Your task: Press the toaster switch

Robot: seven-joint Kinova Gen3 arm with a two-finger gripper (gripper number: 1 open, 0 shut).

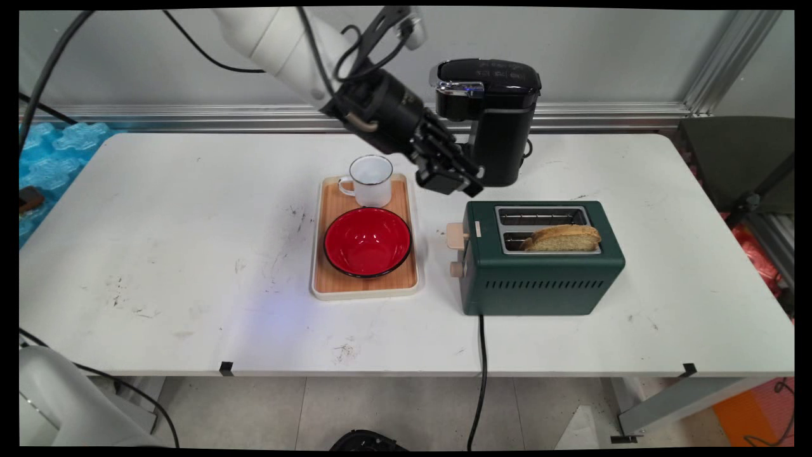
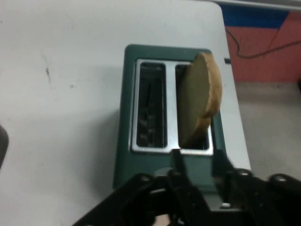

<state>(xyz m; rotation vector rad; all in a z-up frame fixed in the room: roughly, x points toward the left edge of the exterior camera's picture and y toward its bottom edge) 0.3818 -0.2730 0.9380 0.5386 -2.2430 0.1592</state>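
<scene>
My black gripper (image 1: pixel 460 183) hangs above the table between the white mug and the dark green toaster (image 1: pixel 539 279), just beyond the toaster's lever end. It is open and holds nothing. A slice of toasted bread (image 1: pixel 563 238) stands out of the toaster's near slot; the far slot is empty. The hand view looks down on the toaster (image 2: pixel 123 117) with the bread (image 2: pixel 200 99) in the right-hand slot, and the gripper (image 2: pixel 197 160) sits just short of the slots with its fingertips apart.
A wooden tray (image 1: pixel 330 289) left of the toaster carries a red bowl (image 1: pixel 368 241) and a white enamel mug (image 1: pixel 371 181). A black coffee machine (image 1: pixel 501 120) stands right behind the gripper. The toaster's beige lever (image 1: pixel 454 235) and knob (image 1: pixel 456 269) face the tray; its cord (image 1: pixel 481 355) runs off the front edge.
</scene>
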